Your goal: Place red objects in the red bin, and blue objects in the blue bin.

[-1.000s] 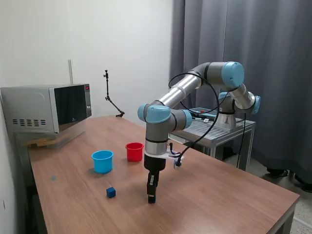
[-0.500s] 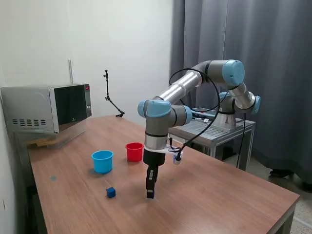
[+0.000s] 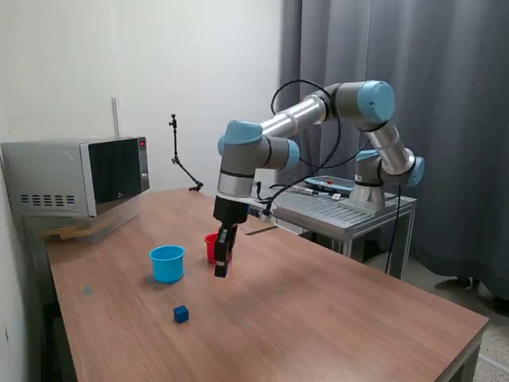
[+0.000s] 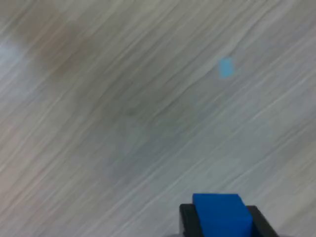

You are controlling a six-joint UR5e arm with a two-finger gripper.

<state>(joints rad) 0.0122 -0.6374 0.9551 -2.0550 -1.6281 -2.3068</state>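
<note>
Since a second ago the gripper (image 3: pixel 222 269) has lifted off the table (image 3: pixel 342 318) and swung toward the cups, jaws clamped on a blue cube (image 4: pixel 220 214). Risk: it hangs in front of the red cup (image 3: pixel 210 245); releasing before reaching the blue cup (image 3: pixel 167 263) missorts. Second blue cube (image 3: pixel 181 314) remains on the table.

Matt wood-grain table (image 3: pixel 334 318), smooth plastic blue bin (image 3: pixel 167 263), glossy microwave door (image 3: pixel 115 171).

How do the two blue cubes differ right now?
One blue cube is clamped in the gripper above the table, by the red cup; the other blue cube lies free on the table, nearer the camera than the blue cup. Both are blue.
</note>
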